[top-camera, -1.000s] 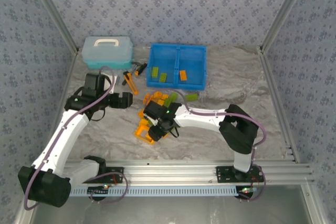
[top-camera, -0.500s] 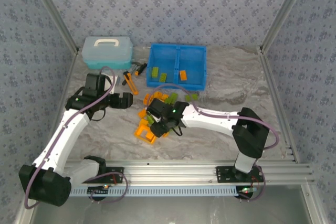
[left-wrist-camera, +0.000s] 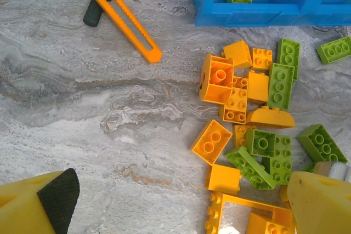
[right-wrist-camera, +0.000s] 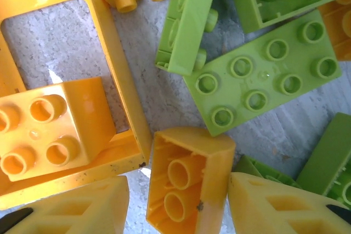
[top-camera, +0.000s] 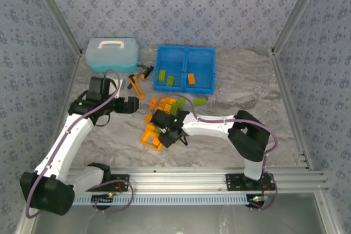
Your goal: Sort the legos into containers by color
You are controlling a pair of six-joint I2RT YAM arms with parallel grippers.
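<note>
The left arm [top-camera: 70, 135] slants up from the lower left of the top view, and the left gripper [top-camera: 130, 104] is held left of centre with jaws spread wide. The right arm [top-camera: 211, 126] stretches leftward across the middle; the right gripper [top-camera: 167, 135] points down, fingers [right-wrist-camera: 274, 206] partly apart

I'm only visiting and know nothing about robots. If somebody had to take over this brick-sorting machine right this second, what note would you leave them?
Left gripper: open and empty, hovering over the table beside the pile.
Right gripper: down in the pile, jaws open either side of an orange brick lying on its side. A sliver of gap shows, so it is not yet clamped.
Done: the blue bin holds two green bricks in its left compartment and a lone orange lego in its right.
Left: most legos, orange and green mixed, lie loose in front of the bin.
</note>
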